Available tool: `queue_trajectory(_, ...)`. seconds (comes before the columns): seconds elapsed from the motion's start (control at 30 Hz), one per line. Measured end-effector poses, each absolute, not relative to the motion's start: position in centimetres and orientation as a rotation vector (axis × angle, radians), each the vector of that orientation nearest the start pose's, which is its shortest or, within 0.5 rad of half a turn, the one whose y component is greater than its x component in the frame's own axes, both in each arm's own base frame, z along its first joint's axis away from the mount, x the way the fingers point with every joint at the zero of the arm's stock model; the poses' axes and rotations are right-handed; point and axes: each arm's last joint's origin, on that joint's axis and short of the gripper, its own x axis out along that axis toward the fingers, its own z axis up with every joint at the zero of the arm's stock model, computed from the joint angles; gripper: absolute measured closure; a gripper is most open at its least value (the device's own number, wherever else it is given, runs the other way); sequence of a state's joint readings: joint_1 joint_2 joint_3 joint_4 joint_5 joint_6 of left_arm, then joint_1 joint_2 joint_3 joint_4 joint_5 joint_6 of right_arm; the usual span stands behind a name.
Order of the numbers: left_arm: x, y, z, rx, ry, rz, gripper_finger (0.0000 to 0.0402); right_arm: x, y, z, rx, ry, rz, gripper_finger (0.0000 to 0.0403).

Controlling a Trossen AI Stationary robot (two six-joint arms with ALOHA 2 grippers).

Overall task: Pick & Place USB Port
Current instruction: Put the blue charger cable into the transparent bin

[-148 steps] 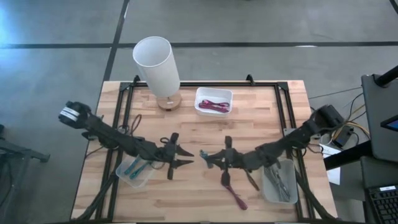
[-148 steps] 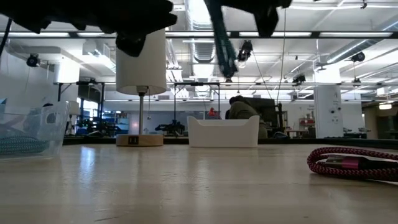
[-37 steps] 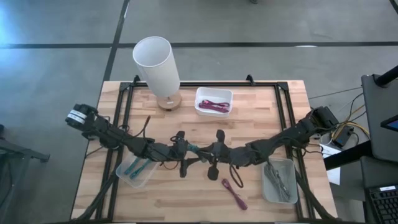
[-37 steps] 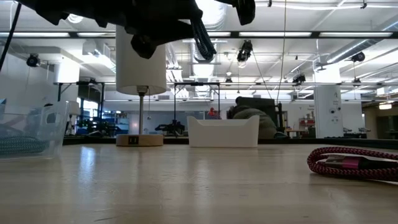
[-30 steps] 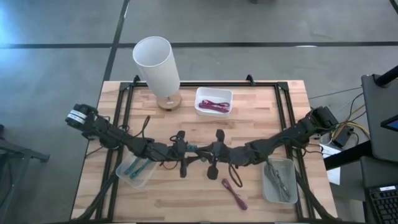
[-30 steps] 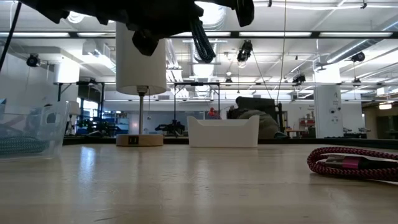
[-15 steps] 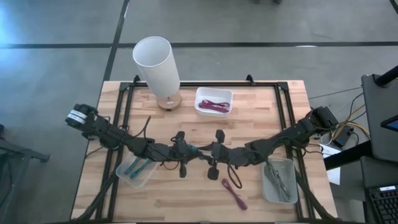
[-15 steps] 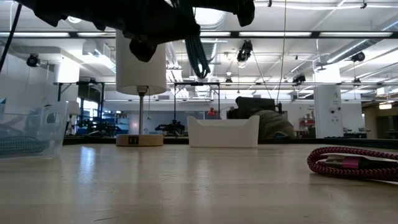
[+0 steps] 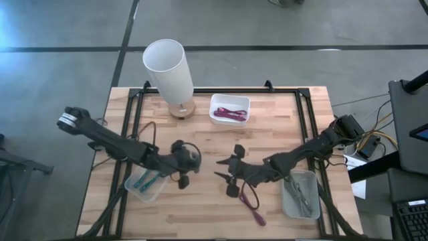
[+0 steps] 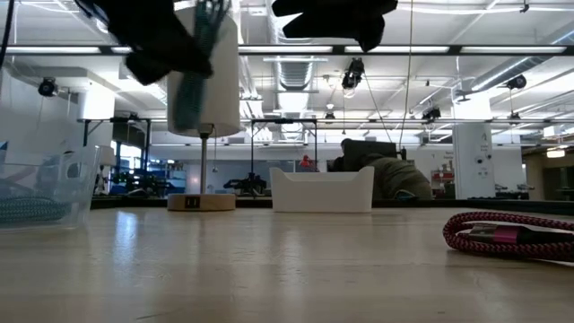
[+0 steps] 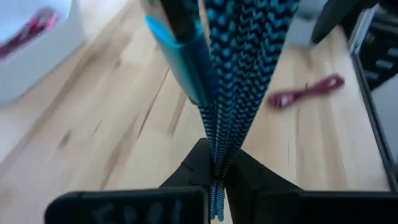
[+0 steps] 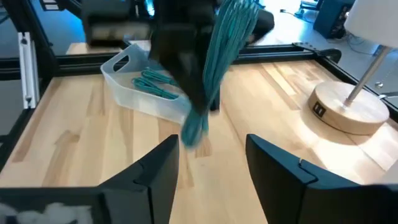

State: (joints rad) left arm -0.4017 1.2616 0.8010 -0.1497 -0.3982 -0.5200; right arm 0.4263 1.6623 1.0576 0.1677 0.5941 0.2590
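Note:
My left gripper (image 9: 185,163) is over the table's middle left, shut on a bundle of teal braided USB cable (image 11: 244,56), which also shows in the low view (image 10: 192,85) and the right wrist view (image 12: 219,46). One blue plug (image 11: 180,59) sticks out of the bundle. My right gripper (image 9: 223,177) is open and empty over the table's middle, a short way right of the bundle. A magenta cable (image 9: 251,205) lies flat on the table near the right gripper. My left gripper pinches several strands of the folded bundle (image 11: 215,155) between its two fingers. In the low view the bundle hangs below the gripper (image 10: 170,40), lifted clear of the table.
A clear bin (image 9: 144,183) with teal cables stands at the near left, just beside the left arm. A white bin (image 9: 229,108) with magenta cables and a white lamp (image 9: 168,67) stand at the back. A grey bin (image 9: 299,195) stands at the near right.
The two grippers were close together at the table's middle with the teal bundle between them. My left gripper has carried the bundle toward the table's left edge. My right gripper has barely moved and stands apart from the bundle.

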Motion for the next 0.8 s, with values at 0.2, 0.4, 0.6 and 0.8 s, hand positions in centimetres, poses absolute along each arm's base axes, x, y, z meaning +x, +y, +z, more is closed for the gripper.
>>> queue_trajectory(0.2,20.1,-8.3,27.9,-0.415,0.861,0.214,0.0380,33.5,13.9,23.6,0.033,0.370,-0.204,0.0214)
queue_trajectory(0.4,15.9,-8.2,30.2,-0.595,1.145,0.276,0.0379,33.5,13.8,23.6,0.031,0.377,-0.206,0.0213)
queue_trajectory(0.6,13.5,-8.3,27.7,-0.647,1.339,0.493,0.0379,33.5,13.9,23.5,0.035,0.384,-0.187,0.0213)
queue_trajectory(0.8,13.7,-9.1,23.2,-0.756,1.423,0.430,0.0379,33.4,14.3,23.3,0.132,0.417,-0.097,0.0213)
